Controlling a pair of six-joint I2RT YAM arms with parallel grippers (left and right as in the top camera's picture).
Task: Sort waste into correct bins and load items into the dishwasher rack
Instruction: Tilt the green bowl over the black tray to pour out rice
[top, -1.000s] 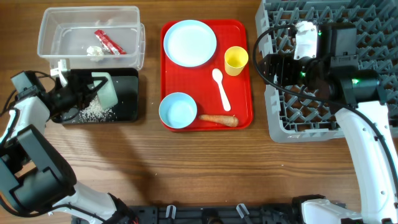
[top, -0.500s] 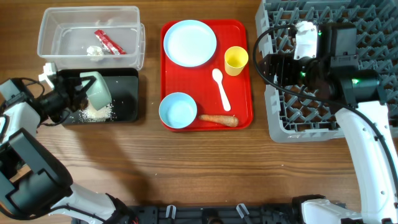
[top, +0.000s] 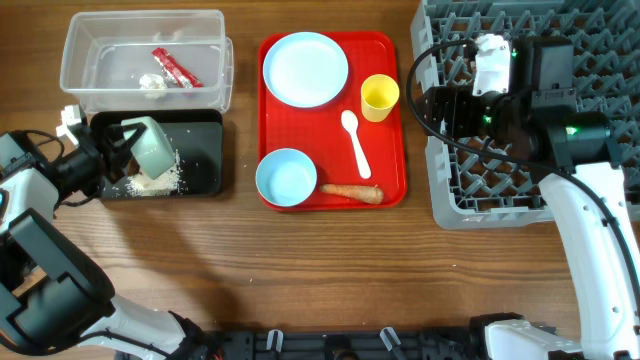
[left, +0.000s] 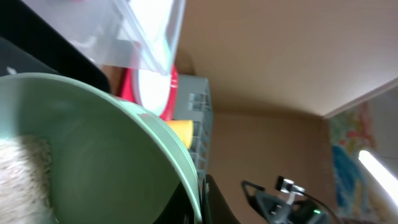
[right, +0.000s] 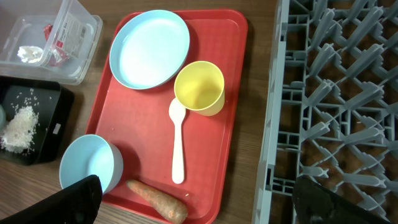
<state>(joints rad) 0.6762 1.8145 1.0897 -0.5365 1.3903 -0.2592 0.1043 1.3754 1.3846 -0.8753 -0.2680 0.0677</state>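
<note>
I'm seeing left gripper (top: 118, 152) clenching rim of pale green bowl (top: 152, 143), holding it tipped over black tray (top: 203, 160). Rice (top: 155, 182) is lying piled on tray beneath, some inside bowl. Right gripper (top: 445, 108) is hanging released above left edge of dishwasher rack (top: 590, 40), grasping nothing. Blue plate (top: 305, 68), yellow cup (top: 379, 97), spoon (top: 354, 140), blue bowl (top: 286, 177), carrot (top: 352, 191) are sitting on red tray (top: 388, 150). Wrapper (top: 175, 68), white scrap (top: 152, 82) are lying in clear tub (top: 90, 55).
</note>
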